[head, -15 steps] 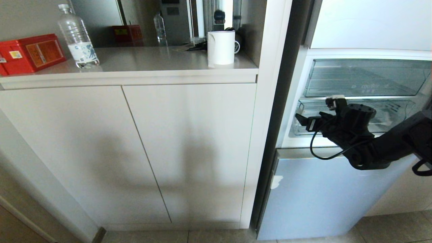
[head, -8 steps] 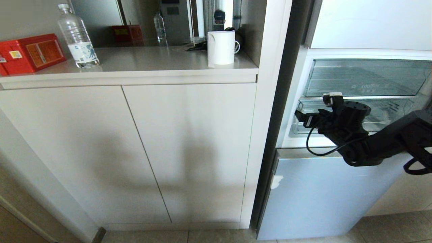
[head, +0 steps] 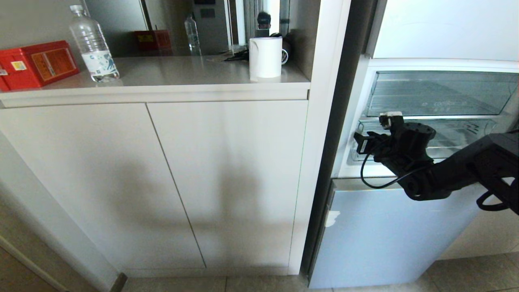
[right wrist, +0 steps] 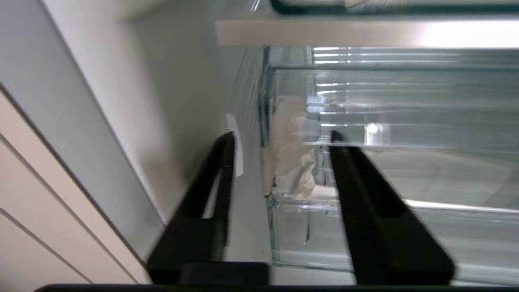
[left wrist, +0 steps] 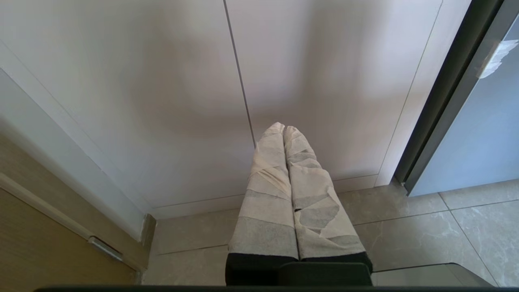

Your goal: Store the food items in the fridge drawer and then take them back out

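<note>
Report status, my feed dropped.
Right gripper open, straddling fridge drawer front corner. Left gripper shut, parked low by cabinet. No food visible. Nothing blocking.

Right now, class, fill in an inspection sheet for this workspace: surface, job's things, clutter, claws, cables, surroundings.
Surface: pale counter beside the fridge.
Job's things: clear fridge drawer, whitish patch at its corner; food items: nothing seen.
Clutter: water bottle, red box and white cup on the counter.
Claws: right claw open, straddling the drawer's corner wall; left claw shut, pointing at the cabinet doors.
Cables: black cable loops below the right wrist.
Surroundings: pale blue fridge door, tiled floor.
</note>
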`<state>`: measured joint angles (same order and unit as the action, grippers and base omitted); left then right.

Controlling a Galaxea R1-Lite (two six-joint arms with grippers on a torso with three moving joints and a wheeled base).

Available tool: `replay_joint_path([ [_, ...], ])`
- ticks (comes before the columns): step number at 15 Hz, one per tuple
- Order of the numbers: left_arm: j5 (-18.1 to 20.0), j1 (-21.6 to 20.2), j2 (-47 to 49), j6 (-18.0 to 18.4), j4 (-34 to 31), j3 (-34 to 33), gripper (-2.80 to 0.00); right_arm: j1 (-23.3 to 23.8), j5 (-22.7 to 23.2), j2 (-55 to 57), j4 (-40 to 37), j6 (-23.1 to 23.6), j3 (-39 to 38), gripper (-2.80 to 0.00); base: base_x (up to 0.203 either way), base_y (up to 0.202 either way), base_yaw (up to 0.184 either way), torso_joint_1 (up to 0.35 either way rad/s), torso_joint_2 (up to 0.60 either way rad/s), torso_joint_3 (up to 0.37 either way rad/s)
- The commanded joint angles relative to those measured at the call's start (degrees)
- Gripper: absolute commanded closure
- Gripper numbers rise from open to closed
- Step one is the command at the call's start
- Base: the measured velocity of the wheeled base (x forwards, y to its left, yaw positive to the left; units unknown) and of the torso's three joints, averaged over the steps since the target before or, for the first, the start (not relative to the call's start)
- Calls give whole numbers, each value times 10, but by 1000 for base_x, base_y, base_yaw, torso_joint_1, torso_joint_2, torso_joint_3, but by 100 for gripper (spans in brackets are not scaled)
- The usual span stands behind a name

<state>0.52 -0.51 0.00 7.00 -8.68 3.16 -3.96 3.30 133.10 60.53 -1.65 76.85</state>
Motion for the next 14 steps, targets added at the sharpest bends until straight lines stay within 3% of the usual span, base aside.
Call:
replay_joint_path([
  [1, 1, 0, 1, 0, -1, 0, 0, -3, -3, -3, 4, -1, -5, 0, 0, 0, 0, 0, 0, 0],
  [8, 0, 0, 1, 0, 0, 0, 0, -3, -1, -41, 6, -6, -55, 0, 0, 0, 0, 0, 0, 0],
  [11, 0, 0, 1, 0, 0, 0, 0, -5, 2, -77, 6, -12, -104, 0, 0, 0, 0, 0, 0, 0],
  [14, 0, 0, 1, 0, 0, 0, 0, -7, 15, -133, 6, -46, -175, 0, 0, 0, 0, 0, 0, 0],
])
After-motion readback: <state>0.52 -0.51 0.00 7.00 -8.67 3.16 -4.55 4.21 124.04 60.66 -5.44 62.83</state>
